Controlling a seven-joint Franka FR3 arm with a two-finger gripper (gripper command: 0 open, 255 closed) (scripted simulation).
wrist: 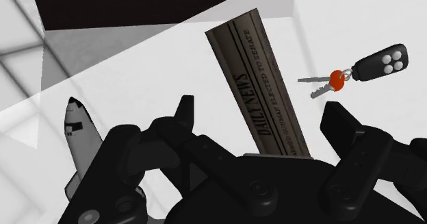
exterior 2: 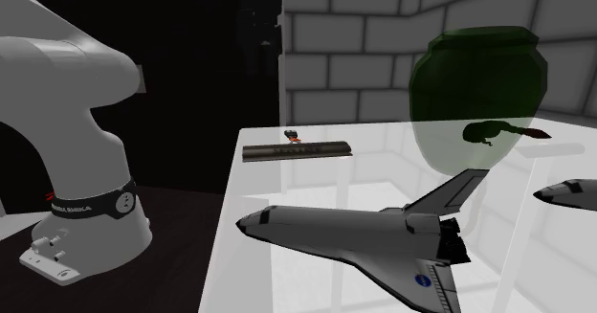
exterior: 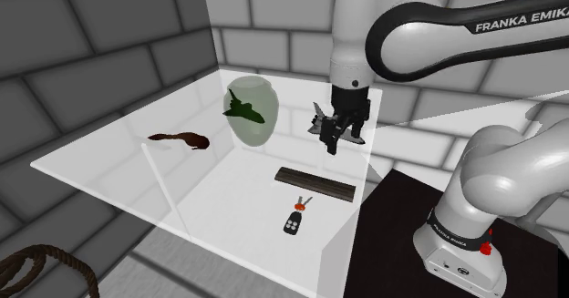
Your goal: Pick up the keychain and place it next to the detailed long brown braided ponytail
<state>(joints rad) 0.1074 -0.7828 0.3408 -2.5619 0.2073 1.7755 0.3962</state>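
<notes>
White tabletop [exterior: 228, 205] carries a folded newspaper [exterior: 315, 184], the keychain [exterior: 294, 219] just beside it, the gripper [exterior: 334, 141] above it with fingers wide apart, empty.

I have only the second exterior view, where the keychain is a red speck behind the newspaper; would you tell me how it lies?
Observer: In the wrist view the keychain lies flat beside the newspaper, not touching it. It has a black fob and a red-headed key.
Operator: Thank you. Is the gripper open?
Observer: Yes. The gripper is open, holds nothing and hangs above the table.
Operator: Is there room beside the ponytail?
Observer: In the shoulder view the ponytail lies apart from the green jar, with bare table on its camera side.
</notes>
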